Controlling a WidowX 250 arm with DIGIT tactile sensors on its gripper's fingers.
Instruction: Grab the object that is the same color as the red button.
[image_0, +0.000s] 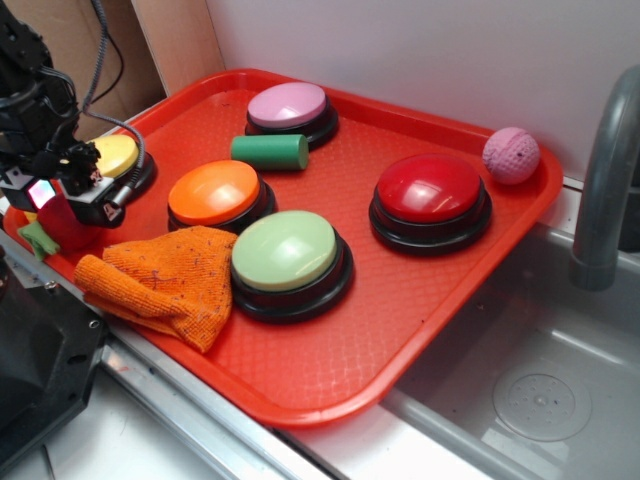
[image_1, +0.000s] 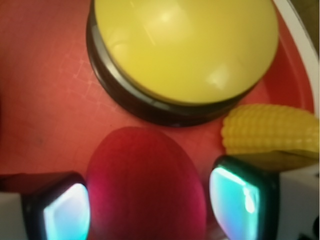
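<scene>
A metal counter with a sink basin (image_0: 540, 390) at 4 o'clock and a grey tap (image_0: 605, 190) at 3 o'clock lies under a pale wall, and on it sits the big red tray (image_0: 400, 320).

Largest on the tray are the dome buttons. The red button (image_0: 430, 190) sits right of centre, the green button (image_0: 286, 252) at the middle, the orange button (image_0: 214, 192) at 10 o'clock from it, the pink button (image_0: 288, 105) at 12 o'clock, and the yellow button (image_1: 185, 50) at the far left, filling the top of my wrist view.

An orange cloth (image_0: 165, 280) lies crumpled at 8 o'clock, touching the green button's base. A green cylinder (image_0: 270, 151) lies between the pink and orange buttons. A pink textured ball (image_0: 511, 155) rests on the tray's right rim at 2 o'clock.

My gripper (image_1: 150, 207) hangs at the tray's left edge. My fingers (image_1: 65, 212) stand on either side of the red toy fruit (image_1: 145, 190), closed against its flanks; its green leaves (image_0: 38, 240) poke out below. A yellow corn toy (image_1: 267, 127) lies at 10 o'clock from the fruit, beside the yellow button.

I can read no writing or brand anywhere.
</scene>
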